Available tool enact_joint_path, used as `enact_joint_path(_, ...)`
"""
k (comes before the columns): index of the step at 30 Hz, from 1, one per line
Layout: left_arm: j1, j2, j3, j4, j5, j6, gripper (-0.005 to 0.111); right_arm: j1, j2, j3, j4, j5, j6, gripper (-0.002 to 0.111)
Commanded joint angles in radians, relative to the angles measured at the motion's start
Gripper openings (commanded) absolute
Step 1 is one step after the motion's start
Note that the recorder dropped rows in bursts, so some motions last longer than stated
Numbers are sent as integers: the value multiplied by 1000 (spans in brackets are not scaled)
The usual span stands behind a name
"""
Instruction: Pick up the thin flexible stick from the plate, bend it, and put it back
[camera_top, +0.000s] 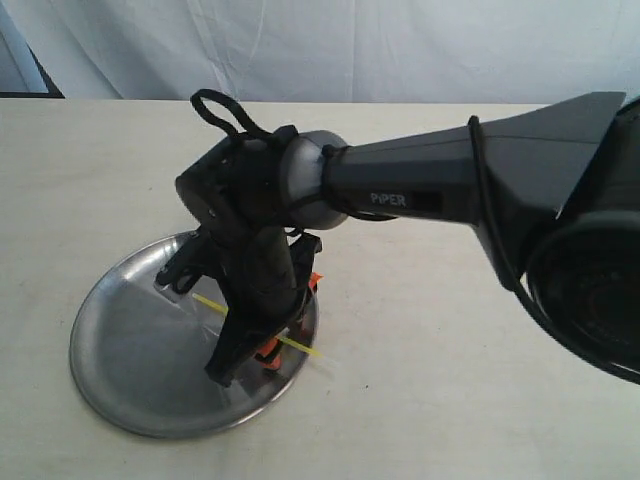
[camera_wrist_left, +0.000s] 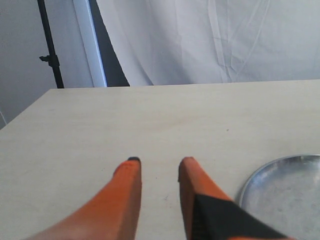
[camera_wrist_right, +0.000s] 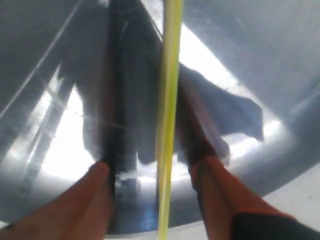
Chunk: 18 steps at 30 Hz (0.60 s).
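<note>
The steel plate (camera_top: 140, 350) lies on the pale table at the left of the exterior view. Across its right half lies the thin yellow stick (camera_top: 208, 302), one end reaching past the rim. My right gripper (camera_top: 245, 362) has crossed over and stands on the plate, pointing down. In the right wrist view the right gripper (camera_wrist_right: 151, 165) is open, its orange fingers (camera_wrist_right: 210, 185) on either side of the stick (camera_wrist_right: 167, 125) with gaps on both sides. My left gripper (camera_wrist_left: 160, 161) is open over bare table, left of the plate's rim (camera_wrist_left: 285, 195), holding nothing.
The right arm's dark body (camera_top: 480, 170) stretches from the right across the table toward the plate. A white cloth (camera_top: 330, 45) hangs behind the table. A black stand (camera_wrist_left: 50, 50) is beyond the table's far corner in the left wrist view.
</note>
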<state>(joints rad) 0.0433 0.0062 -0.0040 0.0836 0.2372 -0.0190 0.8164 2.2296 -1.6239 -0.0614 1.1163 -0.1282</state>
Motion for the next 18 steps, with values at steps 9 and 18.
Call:
enact_joint_path(9,4,-6,4,6,1,-1,28,0,-136,-1,-20,-33,-3,0)
enact_joint_path(18,4,-6,4,6,1,-1,28,0,-521,113,91,-122,-19,-1)
